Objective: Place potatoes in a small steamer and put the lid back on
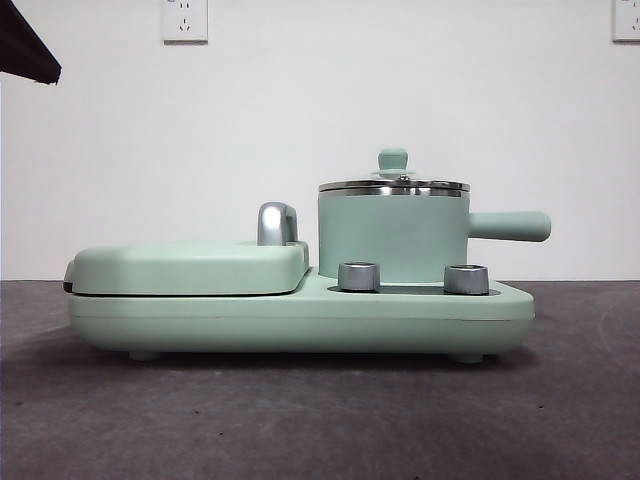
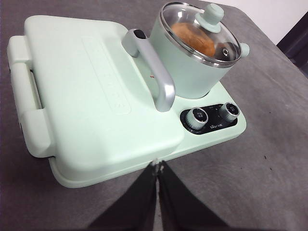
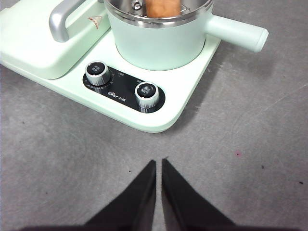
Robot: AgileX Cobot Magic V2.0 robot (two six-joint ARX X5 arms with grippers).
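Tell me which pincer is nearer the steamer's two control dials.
Right. The right pincer hovers over the table beside the dials; the left pincer hangs off the griddle's edge, farther away.

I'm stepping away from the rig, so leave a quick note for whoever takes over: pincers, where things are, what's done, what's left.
Left pincer: shut, empty, hovering over the griddle's near edge.
Right pincer: shut, empty, over bare table in front of the control knobs.
Potato: inside the small steamer, visible through the glass.
Lid: seated on the steamer's rim, knob up.
Done: potato in, lid on.
Left: nothing apparent; both arms are clear of the pot.
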